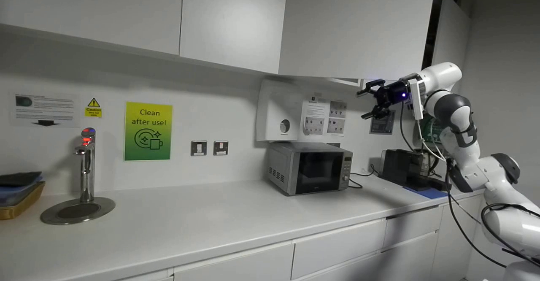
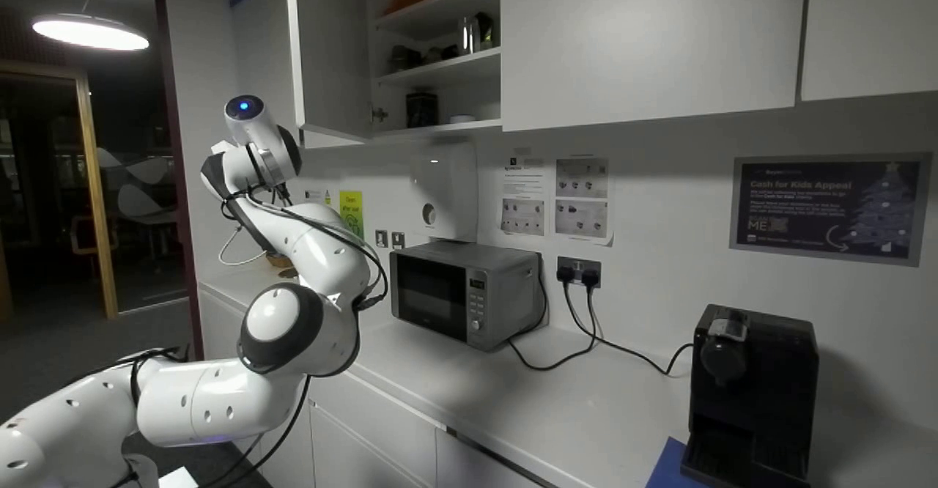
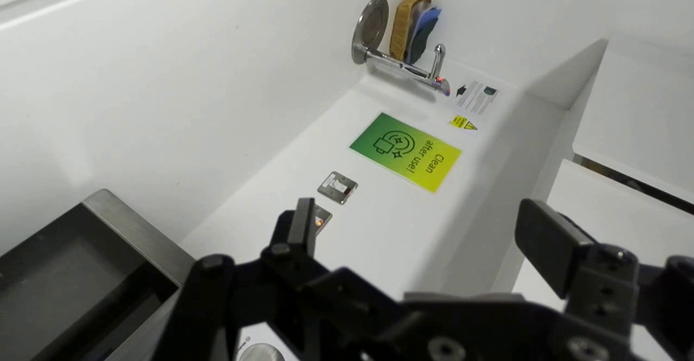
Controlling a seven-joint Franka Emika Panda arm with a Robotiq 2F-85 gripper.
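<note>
My black gripper [image 1: 362, 104] is spread wide in an exterior view, with nothing between its fingers. It hangs in the air below the white wall cabinets [image 1: 358, 28], higher than the silver microwave [image 1: 320, 169] on the counter. In the wrist view the gripper [image 3: 415, 209] reaches up from the bottom, its two finger pads [image 3: 547, 242] far apart and touching nothing. Beyond them appear the green-yellow sign [image 3: 406, 152], a wall switch [image 3: 337, 187] and the chrome tap [image 3: 401, 68]. The microwave's front [image 3: 81, 279] fills the lower left there. In an exterior view the arm [image 2: 315, 253] hides the gripper.
A cabinet door [image 2: 330, 48] stands open beside shelves [image 2: 440, 67] bearing cups and a dark box. A white dispenser [image 1: 276, 108] hangs above the microwave. A black coffee machine [image 2: 755, 371] and cables [image 2: 549, 363] are on the counter [image 2: 586, 415]. A basket [image 1: 25, 201] sits beside the tap.
</note>
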